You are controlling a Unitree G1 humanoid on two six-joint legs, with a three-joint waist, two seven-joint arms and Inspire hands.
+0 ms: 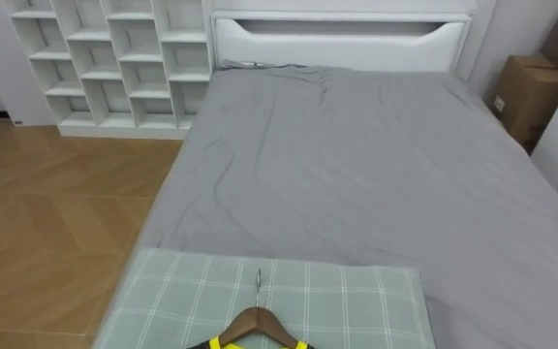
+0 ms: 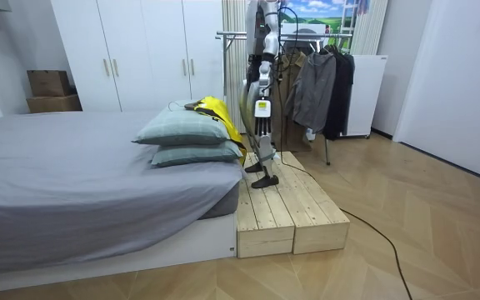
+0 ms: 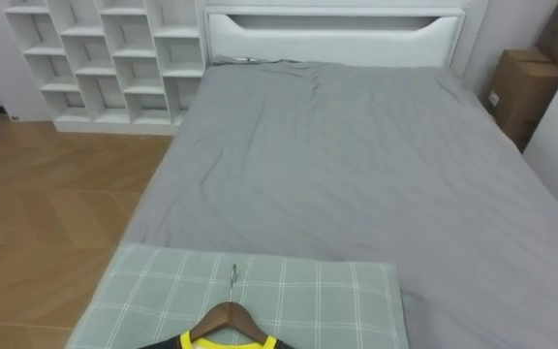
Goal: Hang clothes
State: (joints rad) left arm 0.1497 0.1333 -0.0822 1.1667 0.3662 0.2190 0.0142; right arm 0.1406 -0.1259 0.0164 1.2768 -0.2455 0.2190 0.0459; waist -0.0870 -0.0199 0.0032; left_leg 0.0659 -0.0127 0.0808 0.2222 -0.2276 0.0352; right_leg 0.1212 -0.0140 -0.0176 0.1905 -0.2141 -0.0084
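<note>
Arm hanging straight, the left hand (image 2: 260,108) sits by the robot's thigh, spread open; hanger (image 1: 257,324) lies on pillow (image 1: 177,291).

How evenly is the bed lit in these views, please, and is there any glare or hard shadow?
Left eye view: soft, even light on the grey sheet, with faint shading only in its creases and no glare; the hanger throws hardly any shadow on the checked pillow. Room view: a pale sheen lies on the wooden floor.
</note>
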